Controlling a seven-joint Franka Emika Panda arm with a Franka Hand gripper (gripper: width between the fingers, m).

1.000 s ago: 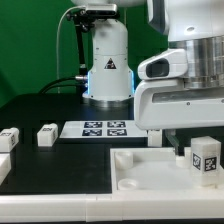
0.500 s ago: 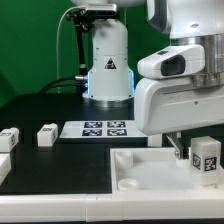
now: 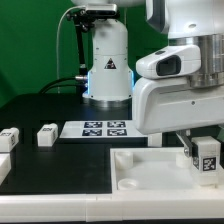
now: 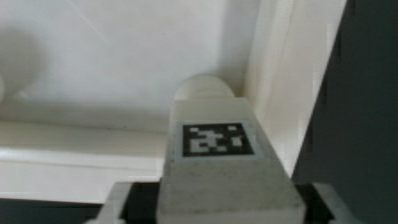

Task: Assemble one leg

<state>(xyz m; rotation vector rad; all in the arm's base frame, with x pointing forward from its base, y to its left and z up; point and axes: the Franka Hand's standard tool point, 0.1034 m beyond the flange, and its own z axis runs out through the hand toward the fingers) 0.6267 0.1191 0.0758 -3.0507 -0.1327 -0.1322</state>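
Observation:
My gripper [image 3: 207, 150] is shut on a white leg [image 3: 207, 160] with a black-and-white tag on its face. It holds the leg upright over the right part of the large white tray-like piece [image 3: 150, 175]. In the wrist view the leg [image 4: 221, 150] fills the middle between my fingers [image 4: 128, 198], with its far end close to the tray's raised rim [image 4: 267, 70]. Two more legs [image 3: 46, 134] [image 3: 9, 138] lie on the black table at the exterior view's left.
The marker board [image 3: 104, 129] lies flat on the table behind the tray. The robot's white base [image 3: 108, 60] stands at the back. Another white part [image 3: 3, 168] shows at the exterior view's left edge.
My gripper has closed on the leg. The other parts have not moved.

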